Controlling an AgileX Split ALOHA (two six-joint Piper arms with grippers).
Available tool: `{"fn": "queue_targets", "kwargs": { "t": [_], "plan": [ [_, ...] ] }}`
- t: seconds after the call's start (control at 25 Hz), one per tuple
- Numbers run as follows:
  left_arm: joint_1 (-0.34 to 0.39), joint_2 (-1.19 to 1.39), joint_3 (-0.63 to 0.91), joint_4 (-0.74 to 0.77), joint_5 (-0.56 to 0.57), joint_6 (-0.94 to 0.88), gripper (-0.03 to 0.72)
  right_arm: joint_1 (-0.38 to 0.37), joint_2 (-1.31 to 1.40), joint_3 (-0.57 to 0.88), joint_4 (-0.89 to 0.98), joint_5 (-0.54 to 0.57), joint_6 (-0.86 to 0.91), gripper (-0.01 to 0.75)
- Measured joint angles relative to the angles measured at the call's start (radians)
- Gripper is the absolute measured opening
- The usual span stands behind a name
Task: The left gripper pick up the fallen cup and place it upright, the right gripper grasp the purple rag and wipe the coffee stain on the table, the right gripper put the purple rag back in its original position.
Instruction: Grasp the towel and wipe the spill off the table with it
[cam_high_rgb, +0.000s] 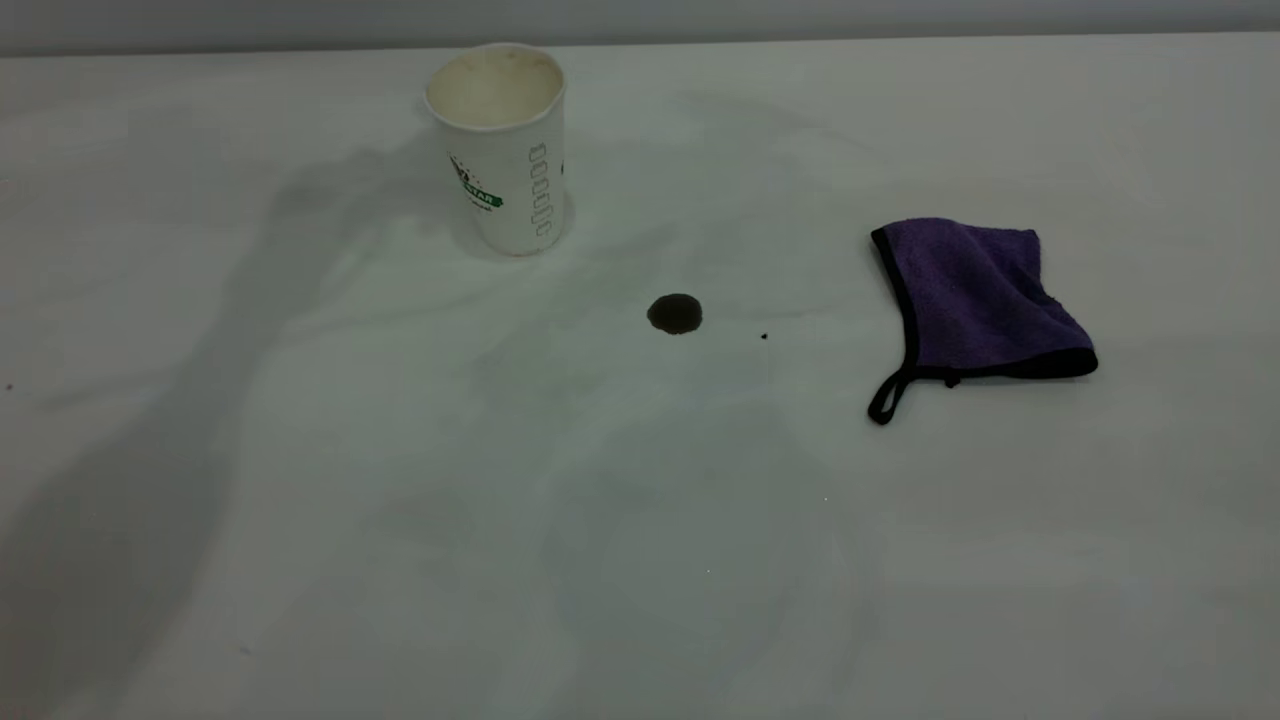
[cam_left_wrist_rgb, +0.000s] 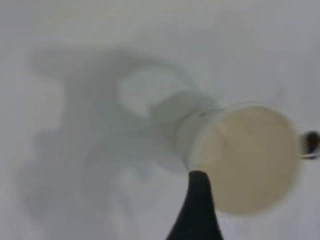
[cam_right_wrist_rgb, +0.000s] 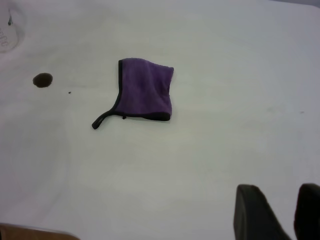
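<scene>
Paper cup (cam_high_rgb: 505, 150), white with green lettering and a cream inside, stands upright toward the far left of the broad white matte table (cam_high_rgb: 400, 560), mouth up, and we see a robot arm's shadow stretching away to the left across the tabletop. A small round dark brown coffee stain (cam_high_rgb: 675, 313) lies on the bare surface nearer the middle, apart from the cup's base, with a tiny black speck (cam_high_rgb: 764, 336) just to its right. Well to the right of the stain we find the purple rag (cam_high_rgb: 975, 300), a small terry cloth with black edging, lying flat and loosely folded, its black corner loop (cam_high_rgb: 889, 397) trailing toward the near side. From the left wrist view we look down into the cup's open mouth (cam_left_wrist_rgb: 247, 160); only one dark finger (cam_left_wrist_rgb: 197, 212) of the left gripper shows at the picture's edge, close to the rim, and that gripper stands wide open, but we cannot tell whether it touches the cup. From the right wrist view the rag (cam_right_wrist_rgb: 145, 90), the stain (cam_right_wrist_rgb: 42, 80) and the speck (cam_right_wrist_rgb: 69, 92) lie well away from the right gripper (cam_right_wrist_rgb: 282, 212), whose two dark fingertips (cam_right_wrist_rgb: 255, 212) show with a clear gap between them and nothing held. Neither arm appears in the exterior view.
</scene>
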Motion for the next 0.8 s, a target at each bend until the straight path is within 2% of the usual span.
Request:
{"fn": "queue_targets", "kwargs": {
  "t": [0.16, 0.44, 0.56, 0.8],
  "plan": [
    [0.011, -0.099, -0.099, 0.001, 0.004, -0.042, 0.695, 0.0, 0.0, 0.0, 0.0, 0.0, 0.0, 0.238],
    [0.016, -0.317, -0.077, 0.046, 0.004, -0.083, 0.666, 0.0, 0.0, 0.0, 0.0, 0.0, 0.0, 0.238],
    [0.016, -0.463, 0.043, 0.086, 0.004, -0.114, 0.646, 0.0, 0.0, 0.0, 0.0, 0.0, 0.0, 0.238],
    [0.016, -0.815, 0.442, 0.181, 0.005, -0.173, 0.557, 0.0, 0.0, 0.0, 0.0, 0.0, 0.0, 0.238]
  ]
}}
